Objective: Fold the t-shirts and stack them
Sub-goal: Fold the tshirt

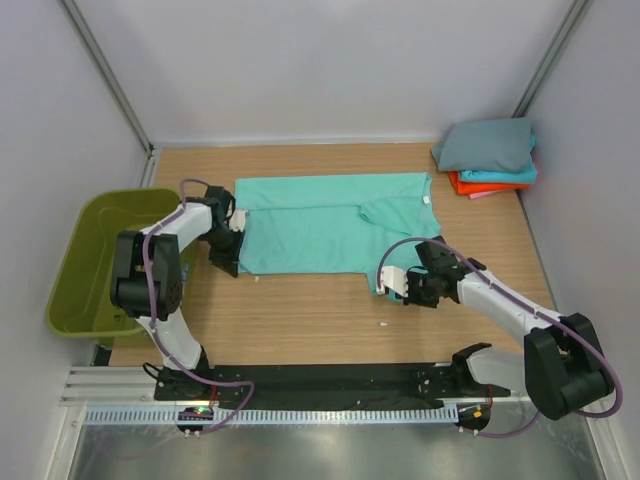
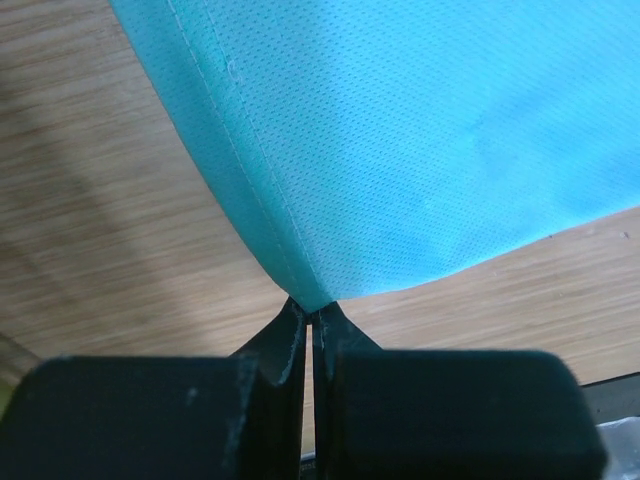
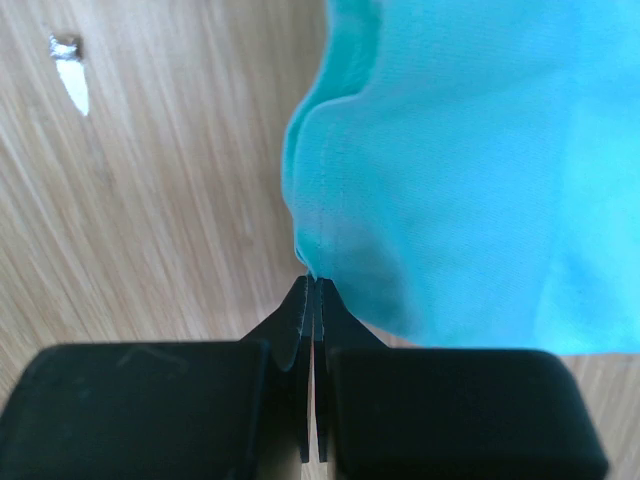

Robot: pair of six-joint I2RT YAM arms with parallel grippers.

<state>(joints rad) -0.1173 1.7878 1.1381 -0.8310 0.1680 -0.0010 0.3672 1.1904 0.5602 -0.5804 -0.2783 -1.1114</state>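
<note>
Clock read from the top view, 12 o'clock away from the arm bases.

Mint-green t-shirt (image 1: 320, 225) at mid-desk, spread mostly flat, long side running 9 to 3 o'clock. Some cloth doubled over on its 3 o'clock half. Far edge straight; near edge straight until the 5 o'clock corner, which dips toward the bases.

Left claw (image 2: 310, 308) at the shirt's 8 o'clock corner, clenched on the hem. Wrist view: stitched edge narrowing to a point and vanishing between the two black fingers, pressed together with only a hairline gap. Cloth fanning up and away from the pinch, bare wood on both sides.

Right claw (image 3: 313, 283) at the 5 o'clock corner, likewise clamped on the mint cloth. Wrist view: rounded, slightly puckered hem caught at the fingertips, fabric bulging toward 1 o'clock.

Folded shirts stacked in the desk's 1 o'clock corner, close beside the mint one: grey t-shirt (image 1: 488, 145) on top, cyan t-shirt (image 1: 505, 177) under it, orange-red t-shirt (image 1: 468, 187) next, a pink one lowest, only edges showing.

Desk (image 1: 300, 320) of light wood grain. Small white scrap (image 3: 68, 75) on the wood near the right claw, not touching the shirt.

Olive-green basket (image 1: 75, 250) at 9 o'clock, just beside the desk's edge.
</note>
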